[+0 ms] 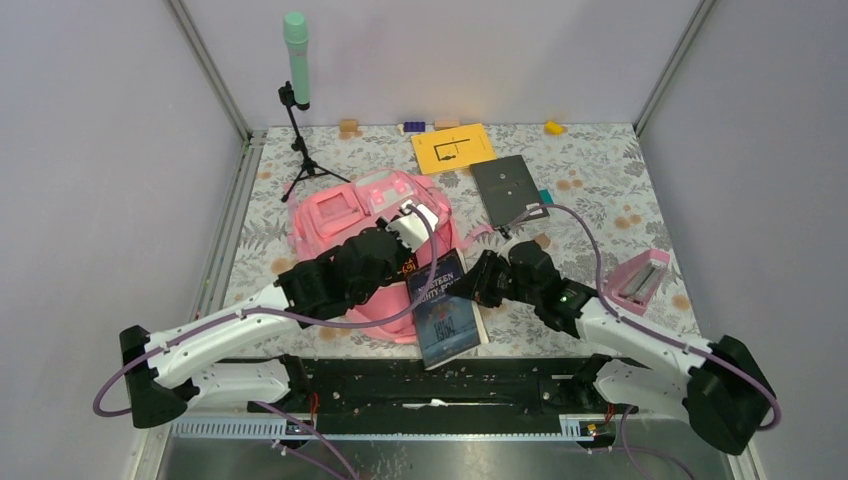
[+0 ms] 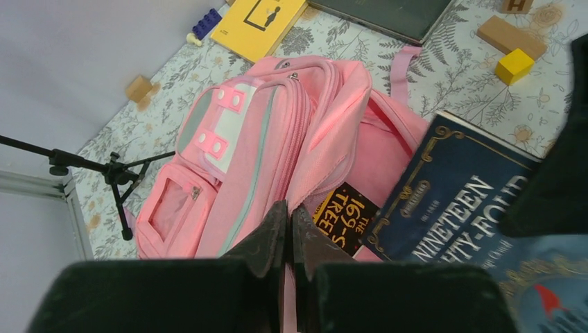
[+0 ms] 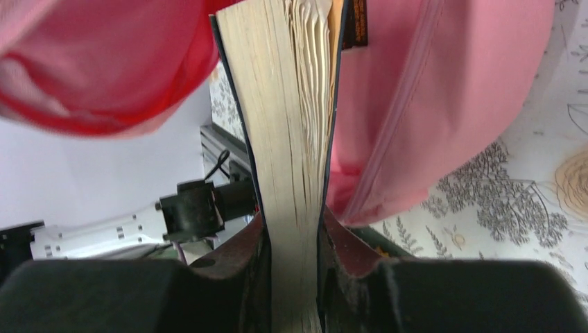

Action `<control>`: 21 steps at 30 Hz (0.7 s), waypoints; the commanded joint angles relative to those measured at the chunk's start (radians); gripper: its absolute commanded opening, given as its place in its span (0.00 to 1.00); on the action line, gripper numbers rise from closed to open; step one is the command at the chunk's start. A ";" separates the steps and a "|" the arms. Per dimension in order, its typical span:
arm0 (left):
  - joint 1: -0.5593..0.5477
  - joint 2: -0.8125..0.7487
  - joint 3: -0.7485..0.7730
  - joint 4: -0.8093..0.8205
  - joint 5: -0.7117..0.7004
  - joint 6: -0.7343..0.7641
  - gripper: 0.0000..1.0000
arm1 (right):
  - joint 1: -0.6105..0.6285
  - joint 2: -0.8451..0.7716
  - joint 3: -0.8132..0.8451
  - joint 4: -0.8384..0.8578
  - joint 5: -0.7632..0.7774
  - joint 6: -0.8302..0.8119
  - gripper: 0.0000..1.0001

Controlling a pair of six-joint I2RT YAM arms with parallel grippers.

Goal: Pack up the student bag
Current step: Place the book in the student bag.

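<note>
The pink student bag lies left of centre with its main compartment open toward the arms. My left gripper is shut on the fabric edge of the opening, with pink cloth pinched between its fingers. A black book with yellow lettering sits inside the bag. My right gripper is shut on a blue "Nineteen Eighty-Four" book, clamping its page edge. The book's top end is at the bag's mouth. Pink bag fabric hangs around the book.
A yellow book and a dark grey book lie behind the bag. A small pink pencil case is at the right. A tripod with a green microphone stands at the back left. Small blocks line the back edge.
</note>
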 commanded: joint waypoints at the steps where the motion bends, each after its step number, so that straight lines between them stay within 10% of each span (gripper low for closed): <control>1: 0.001 -0.062 -0.008 0.168 0.002 -0.022 0.00 | 0.019 0.100 0.077 0.322 0.054 0.118 0.00; 11: 0.001 -0.077 -0.018 0.168 0.020 -0.031 0.00 | 0.029 0.402 0.173 0.658 0.109 0.285 0.00; 21: 0.001 -0.106 -0.019 0.169 0.023 -0.034 0.00 | 0.032 0.552 0.327 0.581 0.203 0.178 0.00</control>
